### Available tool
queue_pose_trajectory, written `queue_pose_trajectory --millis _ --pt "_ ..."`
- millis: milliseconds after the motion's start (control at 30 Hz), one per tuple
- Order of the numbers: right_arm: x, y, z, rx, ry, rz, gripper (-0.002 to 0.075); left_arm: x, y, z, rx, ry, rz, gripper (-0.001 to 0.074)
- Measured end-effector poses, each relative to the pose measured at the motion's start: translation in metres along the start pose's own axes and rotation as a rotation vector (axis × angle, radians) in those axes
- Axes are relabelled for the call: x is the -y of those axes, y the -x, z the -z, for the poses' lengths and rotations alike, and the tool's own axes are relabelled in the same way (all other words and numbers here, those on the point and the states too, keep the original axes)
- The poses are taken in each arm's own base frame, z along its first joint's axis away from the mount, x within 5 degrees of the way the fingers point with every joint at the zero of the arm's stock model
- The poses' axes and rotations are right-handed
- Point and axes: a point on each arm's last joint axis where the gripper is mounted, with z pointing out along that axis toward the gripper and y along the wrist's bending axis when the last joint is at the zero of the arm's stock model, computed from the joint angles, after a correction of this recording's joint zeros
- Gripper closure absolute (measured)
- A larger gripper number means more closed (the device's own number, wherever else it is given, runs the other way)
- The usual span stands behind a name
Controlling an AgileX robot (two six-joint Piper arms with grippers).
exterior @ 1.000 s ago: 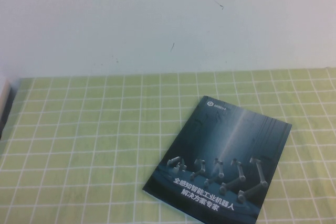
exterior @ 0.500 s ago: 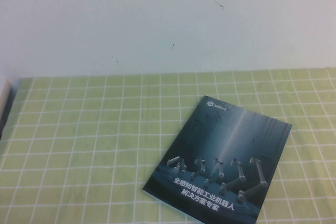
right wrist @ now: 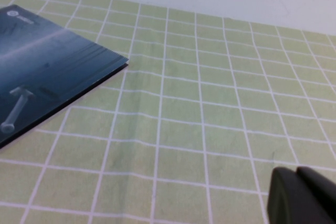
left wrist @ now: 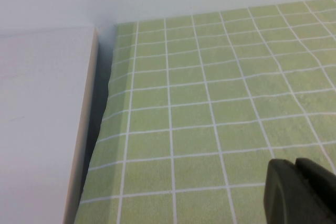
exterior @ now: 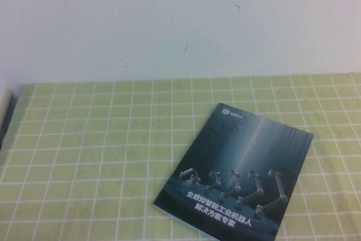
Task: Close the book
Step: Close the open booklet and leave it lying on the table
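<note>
A dark blue book point(exterior: 240, 176) lies flat and closed on the green checked cloth, cover up, with white robot arms and Chinese lettering printed on it. Its corner also shows in the right wrist view, book point(right wrist: 47, 64). Neither arm appears in the high view. My left gripper point(left wrist: 298, 167) hangs above bare cloth near the table's left edge, fingers pressed together and holding nothing. My right gripper point(right wrist: 297, 174) hovers over bare cloth to the right of the book, also shut and empty, well apart from the cover.
The green checked cloth point(exterior: 84, 150) covers the table up to a white wall point(exterior: 169, 21) at the back. A white board or panel point(left wrist: 42, 124) stands off the cloth's left edge, with a dark gap beside it.
</note>
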Motion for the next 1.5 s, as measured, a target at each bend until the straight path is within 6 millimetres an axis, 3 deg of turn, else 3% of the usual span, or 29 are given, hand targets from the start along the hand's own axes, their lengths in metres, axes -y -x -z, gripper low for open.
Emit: queue_pose_trajectory --millis 1500 --pt "0.0001 0.0003 0.0000 0.003 -0.001 0.004 0.0729 -0.0015 0.0000 0.0000 -0.001 0.027 0.005 0.0738"
